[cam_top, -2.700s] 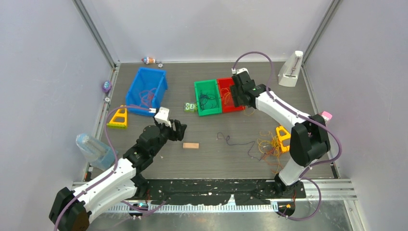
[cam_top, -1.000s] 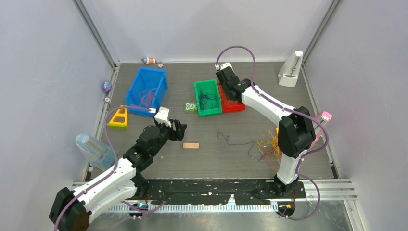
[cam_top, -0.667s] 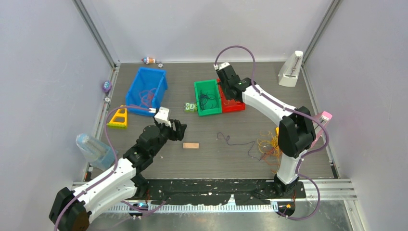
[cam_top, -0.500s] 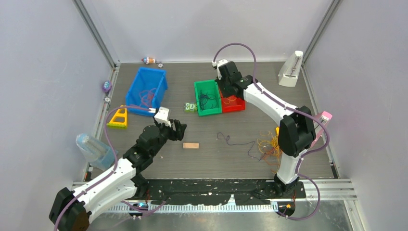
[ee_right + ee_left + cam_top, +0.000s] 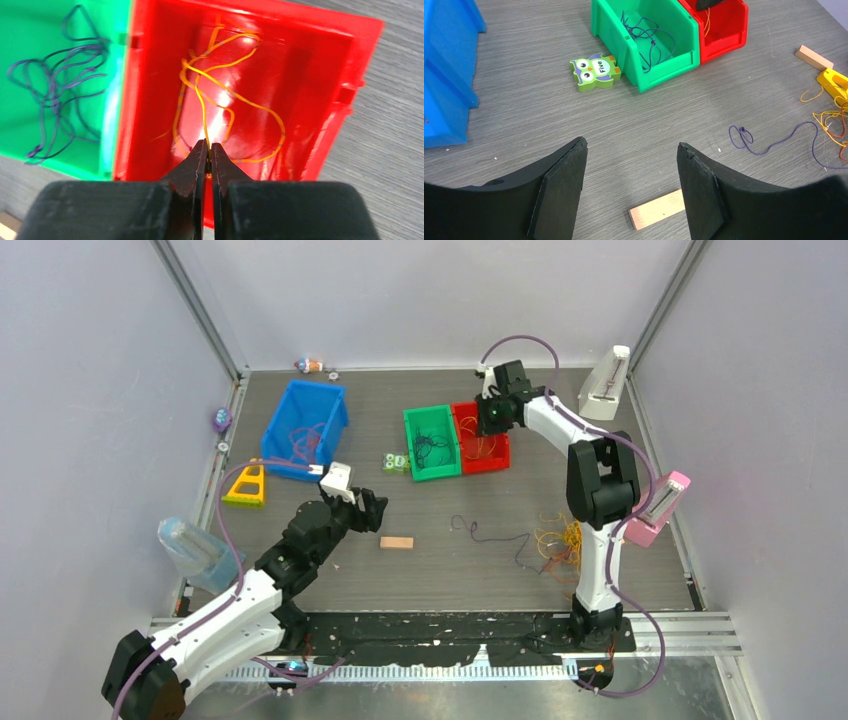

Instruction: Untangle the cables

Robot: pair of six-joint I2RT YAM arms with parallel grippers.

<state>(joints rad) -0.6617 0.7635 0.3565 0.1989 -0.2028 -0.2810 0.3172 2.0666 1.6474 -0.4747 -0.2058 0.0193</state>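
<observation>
Sorting step in hand: strands go into bins by colour. Red bin [image 5: 310,65] sits at the far edge, touching the green bin [image 5: 30,30]. Tangle [image 5: 560,540] lies near the right edge. Left gripper [image 5: 631,145] hangs mid-counter, jaws apart, empty. Right gripper [image 5: 207,145] is over the red bin, pinched on the yellow cable [image 5: 201,112]. Next move, by my judgement: release it there, then fetch from the tangle.

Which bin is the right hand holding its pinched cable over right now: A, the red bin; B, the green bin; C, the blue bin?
A: in the right wrist view the right hand, shut on an orange cable, hangs above the red bin, and the cable's loops lie inside that bin.
</observation>
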